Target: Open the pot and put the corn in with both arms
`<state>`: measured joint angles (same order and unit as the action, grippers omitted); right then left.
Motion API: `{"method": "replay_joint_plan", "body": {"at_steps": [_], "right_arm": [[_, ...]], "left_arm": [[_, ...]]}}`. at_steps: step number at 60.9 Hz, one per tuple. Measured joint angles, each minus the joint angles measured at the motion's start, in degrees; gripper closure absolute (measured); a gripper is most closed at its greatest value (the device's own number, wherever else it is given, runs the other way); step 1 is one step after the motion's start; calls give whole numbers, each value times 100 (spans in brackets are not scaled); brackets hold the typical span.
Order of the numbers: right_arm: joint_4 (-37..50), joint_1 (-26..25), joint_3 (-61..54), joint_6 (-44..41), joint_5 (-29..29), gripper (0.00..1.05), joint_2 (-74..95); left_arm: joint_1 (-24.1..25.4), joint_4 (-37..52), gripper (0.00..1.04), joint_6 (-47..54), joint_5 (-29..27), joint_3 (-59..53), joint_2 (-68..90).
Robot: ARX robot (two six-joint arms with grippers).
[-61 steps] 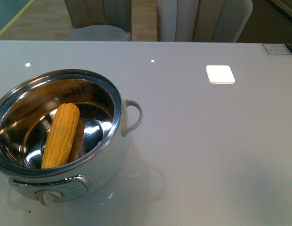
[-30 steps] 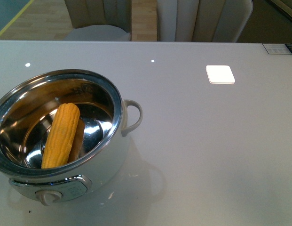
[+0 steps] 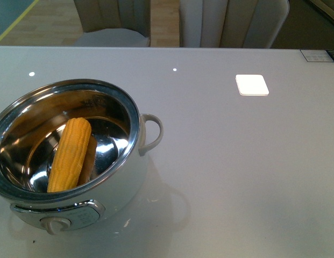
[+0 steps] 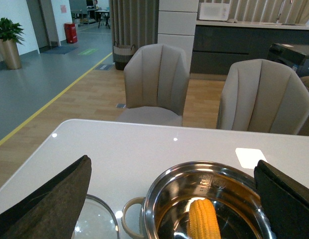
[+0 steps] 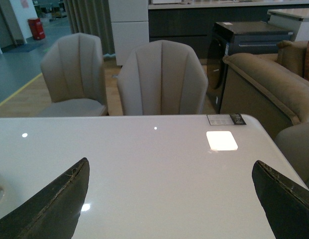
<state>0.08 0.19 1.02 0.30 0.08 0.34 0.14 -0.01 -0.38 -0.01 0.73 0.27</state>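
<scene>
An open-plan showroom-like home interior or office lounge: beige upholstered shell-backed chairs (image 4: pixel 156 82) stand at a glossy white table (image 3: pixel 236 161), dark kitchen cabinets with a pale countertop (image 4: pixel 244 37) fill the upper right, a grey floor with a yellow line (image 4: pixel 50 102) (and a potted green plant (image 4: pixel 7 40)) lies upper left.

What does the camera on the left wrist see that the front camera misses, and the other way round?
Only the left wrist view shows the left hand with its fingers spread open, a round glass lid lying beside the pot, and the whole backs of two beige chairs. Only the front view shows the pot's knob panel. Both show the white steel-lined pot with the yellow corn cob inside, on the pale grey table.
</scene>
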Motion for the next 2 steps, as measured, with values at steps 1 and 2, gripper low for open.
{"method": "replay_joint_plan", "body": {"at_steps": [1, 2], "right_arm": [[0, 0, 0, 0, 0, 9, 0], [0, 0, 0, 0, 0, 9, 0]], "left_arm": [[0, 0, 7, 0, 0, 0, 0], [0, 0, 7, 0, 0, 0, 0]]}}
